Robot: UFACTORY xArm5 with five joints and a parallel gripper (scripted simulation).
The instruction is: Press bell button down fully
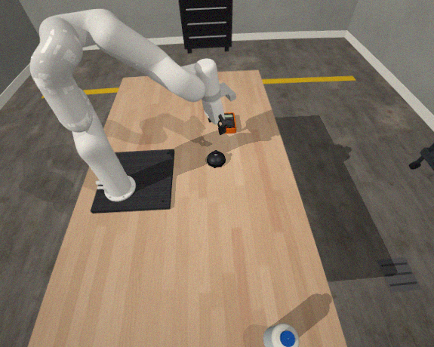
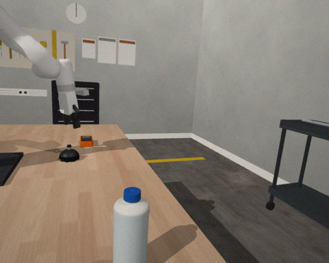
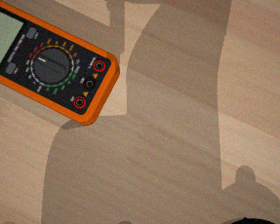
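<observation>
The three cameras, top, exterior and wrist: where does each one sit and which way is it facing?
Top: high above the table's near end, looking down its length; shows the whole arm, base plate, open gripper, bell.
Exterior: low at the table's near end behind the bottle, facing the back wall; shows only the forearm and gripper.
Wrist: on the arm's end, looking straight down; no robot part shows.
Shared: the orange multimeter appears in all three; top and exterior share bell and bottle.
</observation>
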